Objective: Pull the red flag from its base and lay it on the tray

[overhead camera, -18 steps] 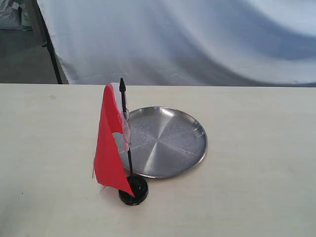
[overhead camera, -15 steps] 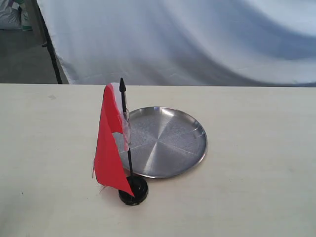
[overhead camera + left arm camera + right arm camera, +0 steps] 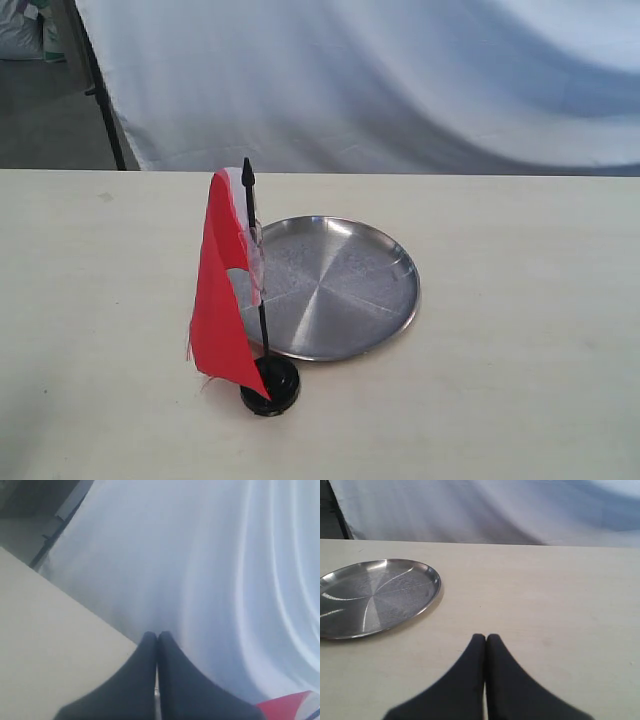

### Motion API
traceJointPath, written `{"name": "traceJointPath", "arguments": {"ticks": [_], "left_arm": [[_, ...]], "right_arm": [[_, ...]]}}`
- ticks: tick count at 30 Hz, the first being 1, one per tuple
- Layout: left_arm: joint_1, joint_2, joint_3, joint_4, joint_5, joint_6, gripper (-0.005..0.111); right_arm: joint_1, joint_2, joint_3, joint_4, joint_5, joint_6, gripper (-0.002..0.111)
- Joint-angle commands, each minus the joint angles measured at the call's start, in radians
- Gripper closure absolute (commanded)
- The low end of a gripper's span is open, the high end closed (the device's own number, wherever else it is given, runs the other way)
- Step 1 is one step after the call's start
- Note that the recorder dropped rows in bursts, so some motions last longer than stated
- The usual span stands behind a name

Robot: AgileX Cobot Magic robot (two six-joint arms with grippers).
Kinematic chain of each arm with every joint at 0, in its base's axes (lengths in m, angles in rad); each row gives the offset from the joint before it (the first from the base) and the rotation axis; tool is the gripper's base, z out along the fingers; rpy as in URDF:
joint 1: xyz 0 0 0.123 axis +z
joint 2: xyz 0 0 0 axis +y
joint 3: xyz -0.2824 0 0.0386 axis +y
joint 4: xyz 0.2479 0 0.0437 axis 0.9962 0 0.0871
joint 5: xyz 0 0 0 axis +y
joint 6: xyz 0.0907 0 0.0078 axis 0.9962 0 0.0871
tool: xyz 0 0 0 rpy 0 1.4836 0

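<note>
The red flag (image 3: 222, 300) stands upright in the black base (image 3: 270, 387) near the table's front. Its black pole rises to a pointed tip. Just behind and to the right lies the steel tray (image 3: 340, 285), holding nothing. Neither gripper shows in the exterior view. In the left wrist view my left gripper (image 3: 157, 636) is shut on nothing, and a corner of the red flag (image 3: 292, 706) peeks in at the frame's edge. In the right wrist view my right gripper (image 3: 485, 638) is shut on nothing above the bare table, with the tray (image 3: 375, 595) some way off.
A white cloth backdrop (image 3: 400, 80) hangs behind the table's far edge. A dark stand leg (image 3: 100, 95) rises at the back left. The cream tabletop (image 3: 520, 330) spreads wide on both sides of the tray.
</note>
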State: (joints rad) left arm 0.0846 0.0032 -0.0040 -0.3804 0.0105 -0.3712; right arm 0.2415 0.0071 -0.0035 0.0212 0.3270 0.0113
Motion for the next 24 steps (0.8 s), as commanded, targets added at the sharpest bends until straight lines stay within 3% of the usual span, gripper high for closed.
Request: {"name": "traceJointPath", "arguments": {"ticks": [1,10,13,18,24], "left_arm": [[0.002,-0.003,0.004,-0.020,-0.035,-0.026,0.107],[0.002,-0.003,0.004,-0.022,0.164,-0.014,0.107],[0.002,-0.003,0.004,-0.025,0.167,0.011,0.107],[0.002,-0.003,-0.203,-0.025,0.216,0.173,0.107],[0.002,0.043,-0.336,-0.025,0.271,0.260,0.107]], "right_arm": [[0.001,-0.007,0.003,0.003,-0.007,0.002,0.109],[0.001,-0.007,0.003,0.003,-0.007,0.002,0.109],[0.001,-0.007,0.003,0.003,-0.007,0.002,0.109],[0.001,-0.007,0.003,0.003,-0.007,0.002,0.109],[0.001,-0.007,0.003,0.003,-0.007,0.002,0.109]]}}
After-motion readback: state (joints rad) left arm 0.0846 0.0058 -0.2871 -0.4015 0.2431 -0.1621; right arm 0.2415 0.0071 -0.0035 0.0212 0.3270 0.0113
